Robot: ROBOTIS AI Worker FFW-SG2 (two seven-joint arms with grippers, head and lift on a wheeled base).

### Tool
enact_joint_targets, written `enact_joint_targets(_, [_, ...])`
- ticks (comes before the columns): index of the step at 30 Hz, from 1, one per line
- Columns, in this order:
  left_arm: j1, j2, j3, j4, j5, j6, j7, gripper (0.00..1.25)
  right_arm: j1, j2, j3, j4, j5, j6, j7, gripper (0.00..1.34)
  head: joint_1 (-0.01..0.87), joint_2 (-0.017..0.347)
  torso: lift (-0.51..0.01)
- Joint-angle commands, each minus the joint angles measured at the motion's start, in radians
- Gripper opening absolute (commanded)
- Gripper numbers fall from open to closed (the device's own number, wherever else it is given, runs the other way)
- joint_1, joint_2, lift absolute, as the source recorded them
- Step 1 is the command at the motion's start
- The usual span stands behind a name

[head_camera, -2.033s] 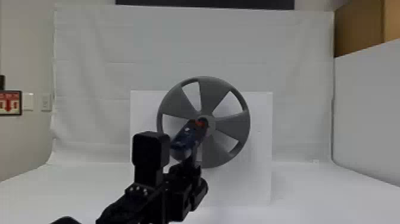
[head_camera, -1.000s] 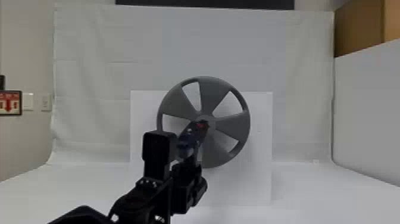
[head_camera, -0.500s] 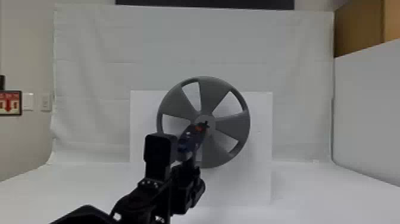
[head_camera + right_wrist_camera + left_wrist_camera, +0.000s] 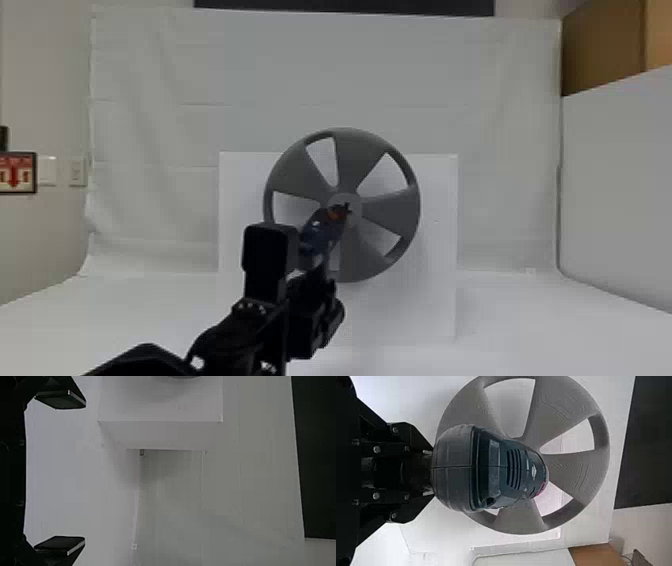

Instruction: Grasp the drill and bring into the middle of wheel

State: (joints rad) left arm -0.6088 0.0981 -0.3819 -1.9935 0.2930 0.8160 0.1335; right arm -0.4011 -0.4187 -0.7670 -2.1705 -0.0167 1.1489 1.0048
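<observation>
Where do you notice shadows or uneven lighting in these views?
Head view: soft shadow on the white panel right of and below the wheel, left arm nearly black; left wrist view: the drill dark against paler surroundings; right wrist view: grey shading beside the white panel.

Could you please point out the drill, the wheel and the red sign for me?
Drill [image 4: 516, 469]: left wrist view, on the back of its housing.
Wheel [image 4: 390, 207]: head view, on the spoke right of the hub.
Red sign [image 4: 14, 175]: head view, on its arrow.
</observation>
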Motion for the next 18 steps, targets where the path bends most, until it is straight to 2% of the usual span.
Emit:
enact_joint_targets(1, [0.0, 0.0, 0.0, 0.001, 0.0, 0.0, 0.0, 0.03, -0.001, 0.0, 0.0, 0.0, 0.001, 0.0, 0.0, 1.24, 0.0, 0.0, -0.406])
enact_joint_targets(18, [0.0, 0.0, 0.0, 0.005, -0.002, -0.001, 0.0, 0.03, -0.001, 0.0, 0.0, 0.001, 0.001, 0.002, 0.0, 1.24, 0.0, 0.0, -0.406])
